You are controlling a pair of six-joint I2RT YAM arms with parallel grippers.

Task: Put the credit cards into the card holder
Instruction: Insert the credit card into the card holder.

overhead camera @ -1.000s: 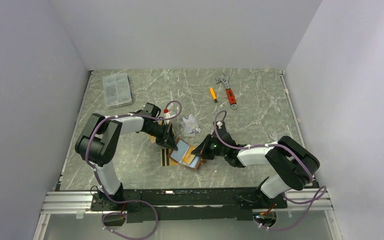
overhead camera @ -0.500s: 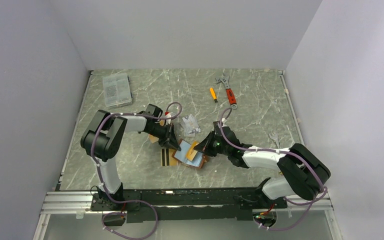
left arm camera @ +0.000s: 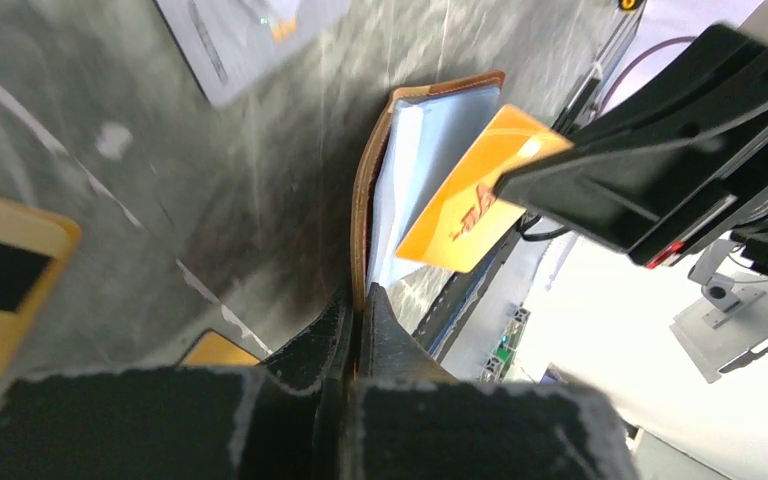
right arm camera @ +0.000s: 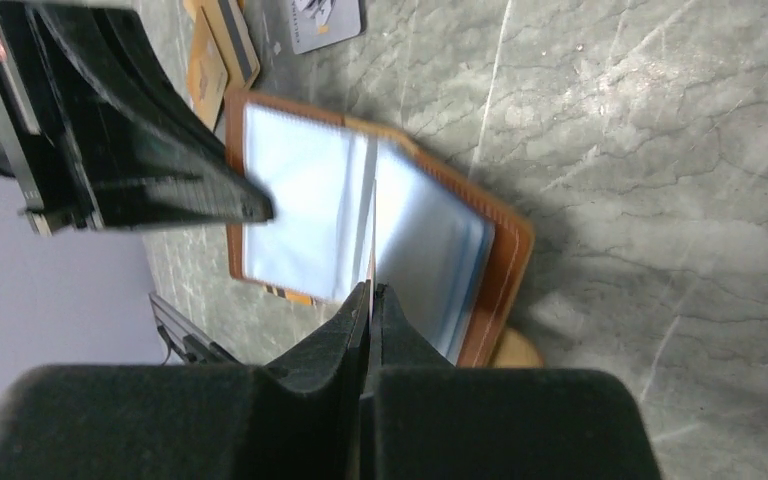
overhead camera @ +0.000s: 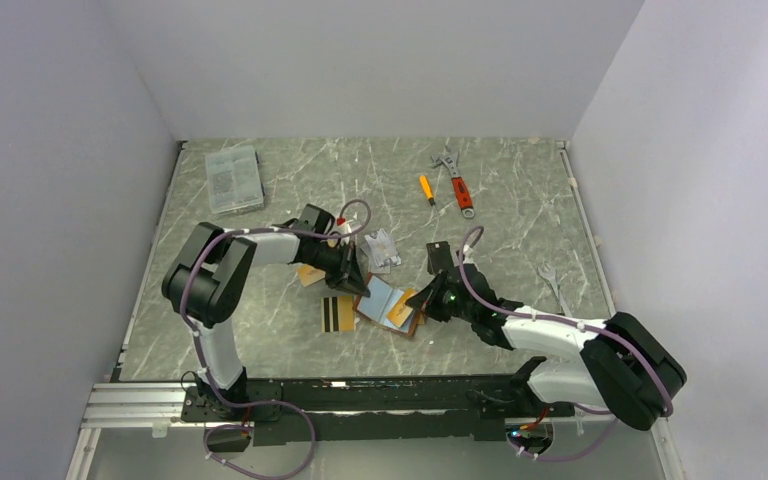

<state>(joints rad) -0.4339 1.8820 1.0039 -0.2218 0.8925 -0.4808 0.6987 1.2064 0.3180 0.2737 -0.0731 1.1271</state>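
Observation:
The tan leather card holder [overhead camera: 378, 300] lies open, its clear sleeves [right arm camera: 300, 205] facing up. My left gripper [left arm camera: 362, 300] is shut on the holder's leather edge [left arm camera: 360, 215], at the holder's left side [overhead camera: 355, 285]. My right gripper [right arm camera: 370, 292] is shut on an orange credit card [left arm camera: 475, 195], seen edge-on [right arm camera: 371, 225], standing over the sleeves near the holder's fold [overhead camera: 398, 308]. A gold card with black stripes [overhead camera: 337, 313] lies left of the holder. A silver-grey card [overhead camera: 380, 250] and another orange card [overhead camera: 310, 275] lie behind it.
A clear plastic box [overhead camera: 233, 178] sits at the back left. An orange screwdriver [overhead camera: 426, 189] and a red-handled adjustable wrench [overhead camera: 457, 185] lie at the back right. A small silver wrench [overhead camera: 550, 280] lies by the right arm.
The right gripper has moved slightly up and to the right, still holding the orange card over the open sleeves. The left gripper and the holder have shifted slightly to the right.

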